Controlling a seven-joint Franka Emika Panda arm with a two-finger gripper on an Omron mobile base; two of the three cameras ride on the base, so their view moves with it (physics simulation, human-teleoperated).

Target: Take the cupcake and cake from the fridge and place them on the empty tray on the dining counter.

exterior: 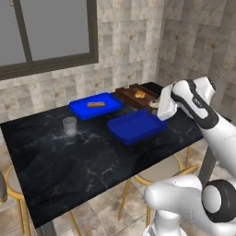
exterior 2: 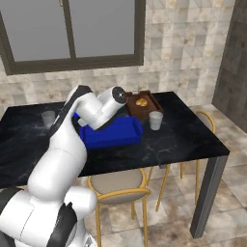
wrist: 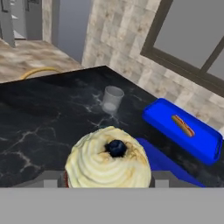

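**Cream-topped cupcake held over the tray**

Fingers (wrist: 107, 183) are closed around the cupcake (wrist: 108, 159), right above the empty blue tray (exterior: 136, 126) on the marble worktop (exterior: 83, 156). Nearby: a clear glass (wrist: 113, 99) and another blue tray with a hot dog (wrist: 186, 129).

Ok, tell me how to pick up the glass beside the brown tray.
Take the glass by its side wall, just below the rim, coming down from above: it stands upright with its open top up, and the brown tray crowds its far side. The claw holds the cupcake for now.
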